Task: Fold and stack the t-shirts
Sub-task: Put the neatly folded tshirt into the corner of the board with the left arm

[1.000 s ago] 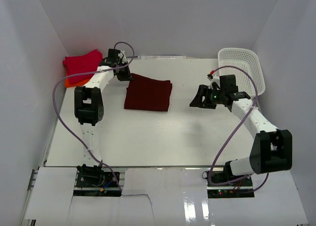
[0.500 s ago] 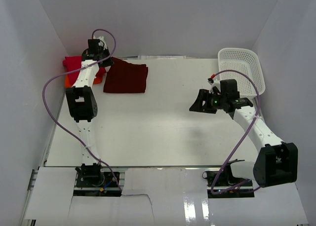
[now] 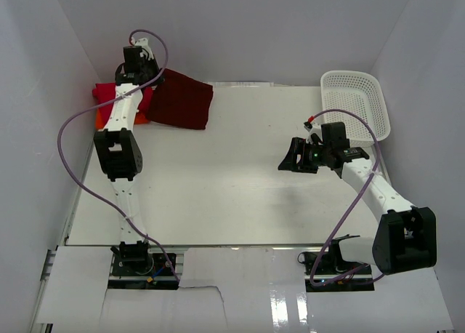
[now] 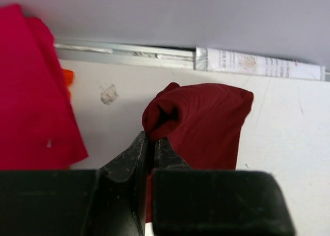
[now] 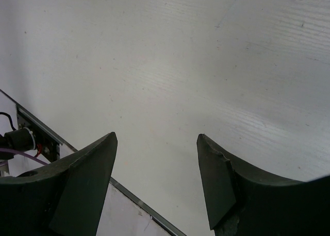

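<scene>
My left gripper [image 3: 147,84] is at the table's back left corner, shut on a bunched corner of the folded dark maroon t-shirt [image 3: 179,100]. In the left wrist view the gripper [image 4: 152,138] pinches a fold of the maroon t-shirt [image 4: 209,120], which hangs tilted and trails to the right. The crimson t-shirt [image 3: 109,94] lies just left of it, also visible in the wrist view [image 4: 31,102]. Under it an edge of the orange t-shirt [image 3: 102,119] peeks out [image 4: 67,77]. My right gripper [image 3: 292,158] hovers open over bare table at mid right [image 5: 156,138], nothing between its fingers.
A white mesh basket [image 3: 357,104] stands at the back right corner. White walls close in the back and both sides. A metal strip [image 4: 129,51] runs along the back edge of the table behind the shirts.
My left gripper has carried the maroon t-shirt from the table's middle back to the back left, up against the crimson t-shirt. The right arm has barely shifted.
</scene>
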You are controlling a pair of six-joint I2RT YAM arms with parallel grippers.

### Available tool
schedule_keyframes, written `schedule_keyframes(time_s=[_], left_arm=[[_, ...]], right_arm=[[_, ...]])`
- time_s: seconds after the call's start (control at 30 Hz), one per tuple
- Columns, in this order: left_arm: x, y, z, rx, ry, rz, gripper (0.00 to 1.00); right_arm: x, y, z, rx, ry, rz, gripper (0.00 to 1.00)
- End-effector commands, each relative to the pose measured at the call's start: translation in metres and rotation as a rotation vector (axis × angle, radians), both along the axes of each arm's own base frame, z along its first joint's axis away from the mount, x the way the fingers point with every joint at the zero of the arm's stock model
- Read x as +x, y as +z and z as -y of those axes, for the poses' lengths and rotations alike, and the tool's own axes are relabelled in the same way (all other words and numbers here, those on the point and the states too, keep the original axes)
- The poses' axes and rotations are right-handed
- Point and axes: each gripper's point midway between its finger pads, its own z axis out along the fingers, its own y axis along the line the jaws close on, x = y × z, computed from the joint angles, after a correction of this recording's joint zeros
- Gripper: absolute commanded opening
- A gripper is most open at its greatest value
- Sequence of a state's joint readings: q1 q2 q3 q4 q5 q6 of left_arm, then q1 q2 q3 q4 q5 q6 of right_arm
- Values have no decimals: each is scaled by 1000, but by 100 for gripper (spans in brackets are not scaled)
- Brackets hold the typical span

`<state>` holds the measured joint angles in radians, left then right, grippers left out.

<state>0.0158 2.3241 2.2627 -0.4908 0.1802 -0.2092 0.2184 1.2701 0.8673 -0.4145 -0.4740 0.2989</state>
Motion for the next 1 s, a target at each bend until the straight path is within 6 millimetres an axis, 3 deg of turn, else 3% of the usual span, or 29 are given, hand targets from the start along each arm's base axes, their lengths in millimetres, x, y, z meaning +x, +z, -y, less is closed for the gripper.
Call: schedule_keyframes(time_s=[0.0,0.33,0.4,0.67,0.7,0.87,0.97], left_arm=[[-2,102,-33,63,77,218,0],[-4,94,-88,179,177,217,0],[-8,107,-103,184,205,248,0],[-14,124,-155,163,302,287,0],[-17,135,-163,172,328,320,0],[-19,148,-184,161,364,380,0],[-13,146,-196,163,371,388,0]], right_arm=[[-4,-3,-3,-2,26,7,70],[-16,-11,-7,-13,45,-33,70],[-18,-13,-8,-20,51,-41,70],[-31,-28,-18,-29,76,-84,70],[-32,-28,-19,-32,74,-86,70],[-37,-33,-25,-40,83,-101,70],[-41,-33,-28,-43,92,-107,70]])
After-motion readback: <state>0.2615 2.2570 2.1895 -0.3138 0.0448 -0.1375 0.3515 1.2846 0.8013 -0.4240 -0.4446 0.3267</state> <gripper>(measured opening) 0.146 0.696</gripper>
